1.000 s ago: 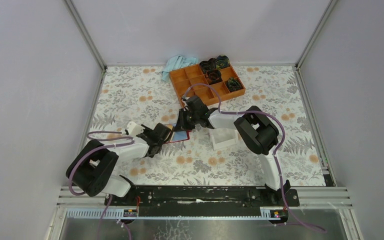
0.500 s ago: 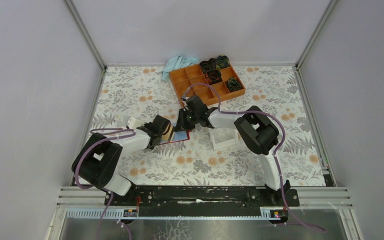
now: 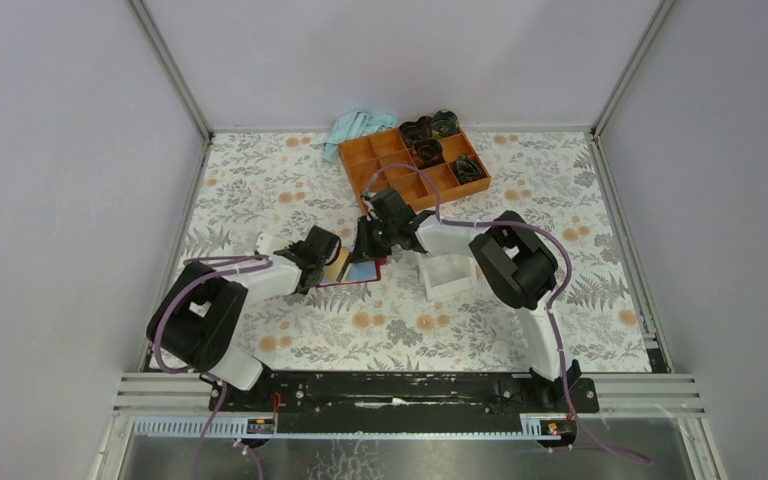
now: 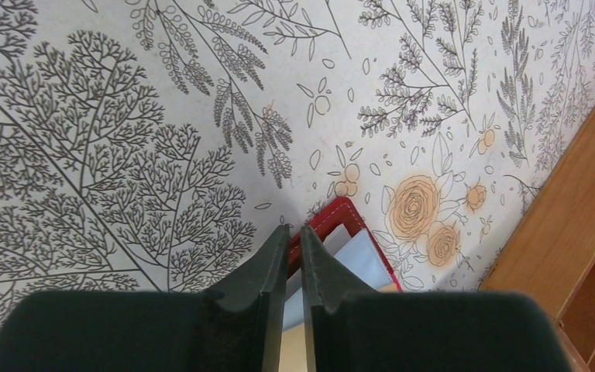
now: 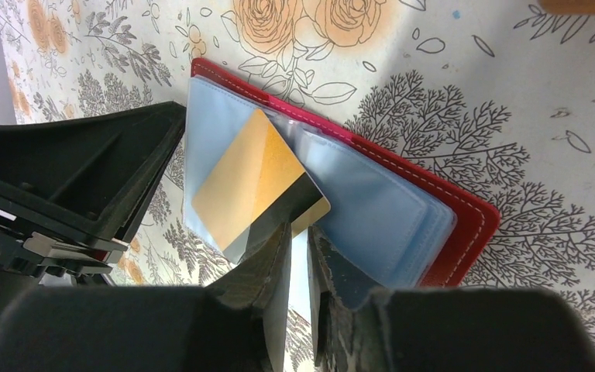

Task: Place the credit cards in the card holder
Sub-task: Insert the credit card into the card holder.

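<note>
We see the holder (image 5: 476,229) open mid-counter, well off every edge, box (image 3: 448,277) just right; right gripper pinches the card (image 5: 256,178) over its pockets; left gripper fingers nearly meet, grip we cannot tell.

Red card holder (image 5: 474,223) lies open; 1 gold card (image 5: 248,182) tilted across it.

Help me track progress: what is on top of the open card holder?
A tan-gold card, tilted across the card holder's pale blue pockets. The right jaws cover its lower edge.
</note>
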You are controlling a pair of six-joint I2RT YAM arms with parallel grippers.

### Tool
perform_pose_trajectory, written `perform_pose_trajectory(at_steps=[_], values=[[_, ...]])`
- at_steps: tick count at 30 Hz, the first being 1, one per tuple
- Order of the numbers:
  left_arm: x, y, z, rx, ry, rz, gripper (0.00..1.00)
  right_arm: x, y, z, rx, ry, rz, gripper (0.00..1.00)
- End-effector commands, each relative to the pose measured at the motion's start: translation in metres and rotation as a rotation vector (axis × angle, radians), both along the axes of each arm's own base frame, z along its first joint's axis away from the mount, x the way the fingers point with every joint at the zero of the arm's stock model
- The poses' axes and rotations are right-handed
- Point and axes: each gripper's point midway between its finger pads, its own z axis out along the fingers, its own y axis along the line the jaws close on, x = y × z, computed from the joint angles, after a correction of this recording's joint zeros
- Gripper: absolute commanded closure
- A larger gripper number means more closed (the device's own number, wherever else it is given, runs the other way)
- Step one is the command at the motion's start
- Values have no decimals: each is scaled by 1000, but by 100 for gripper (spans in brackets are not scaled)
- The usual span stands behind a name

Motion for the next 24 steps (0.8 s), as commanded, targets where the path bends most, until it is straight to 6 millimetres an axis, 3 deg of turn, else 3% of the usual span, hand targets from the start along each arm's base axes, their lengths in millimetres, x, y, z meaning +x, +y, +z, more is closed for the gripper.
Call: perform_pose_trajectory(at_steps=[1, 20, 24], values=[[-24, -8, -31, -40, 138, -44, 82, 11, -2, 3, -33, -28, 3, 79], [-20, -11, -35, -29, 146, -70, 83, 22, -2, 6, -52, -44, 15, 78], [-20, -12, -35, -28, 148, -74, 83, 16, -5, 7, -33, -35, 6, 72]])
